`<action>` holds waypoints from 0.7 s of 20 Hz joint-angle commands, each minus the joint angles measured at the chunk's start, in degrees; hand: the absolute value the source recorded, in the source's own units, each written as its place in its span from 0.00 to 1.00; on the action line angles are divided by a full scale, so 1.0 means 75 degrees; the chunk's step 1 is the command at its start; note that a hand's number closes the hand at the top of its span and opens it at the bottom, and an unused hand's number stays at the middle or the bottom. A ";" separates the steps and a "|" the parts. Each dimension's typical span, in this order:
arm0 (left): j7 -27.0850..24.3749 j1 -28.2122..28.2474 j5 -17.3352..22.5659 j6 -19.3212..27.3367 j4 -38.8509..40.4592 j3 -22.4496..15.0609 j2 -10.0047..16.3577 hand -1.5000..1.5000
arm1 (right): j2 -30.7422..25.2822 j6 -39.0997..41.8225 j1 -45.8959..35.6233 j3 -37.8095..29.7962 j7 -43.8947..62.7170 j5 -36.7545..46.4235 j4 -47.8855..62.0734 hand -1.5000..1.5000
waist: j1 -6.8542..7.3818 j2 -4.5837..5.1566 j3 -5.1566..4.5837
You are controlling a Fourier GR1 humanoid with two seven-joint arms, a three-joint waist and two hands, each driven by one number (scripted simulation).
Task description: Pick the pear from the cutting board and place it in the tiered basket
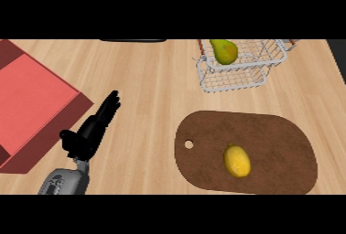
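Well apart, pear [237,161] lies right of left fingers [108,107].

Light wood worktop [148,68], grain running front to back. Red tray [27,100] with darker rim at left. Dark strip [133,40] at far edge, unclear.

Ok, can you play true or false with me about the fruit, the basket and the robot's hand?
1. The pear lies on the cutting board. False: it is in the basket.
2. The basket has nothing in it. False: a green fruit sits inside.
3. The left hand is holding the pear. False: it is open, left of the board and not touching it.
4. A red tray lies left of the hand. True.
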 commanded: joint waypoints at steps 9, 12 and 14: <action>0.0178 -0.0112 -0.0078 0.0001 -0.0024 -0.0108 -0.0116 0.50 | -0.2687 -0.0317 0.1096 -0.1400 -0.1532 -0.0850 0.0068 0.00 | 0.0058 0.0100 0.0026; -0.0097 -0.0228 -0.0067 -0.0056 0.0045 -0.0023 -0.0077 0.50 | -0.3247 0.0170 0.1483 -0.1645 -0.1791 -0.1014 0.0301 0.00 | 0.0129 0.0136 0.0030; -0.0102 0.0026 -0.0123 -0.0019 0.0205 -0.0167 -0.0232 0.50 | -0.3676 0.0834 0.1844 -0.1715 -0.1972 -0.1073 0.0398 0.00 | 0.0097 0.0130 0.0032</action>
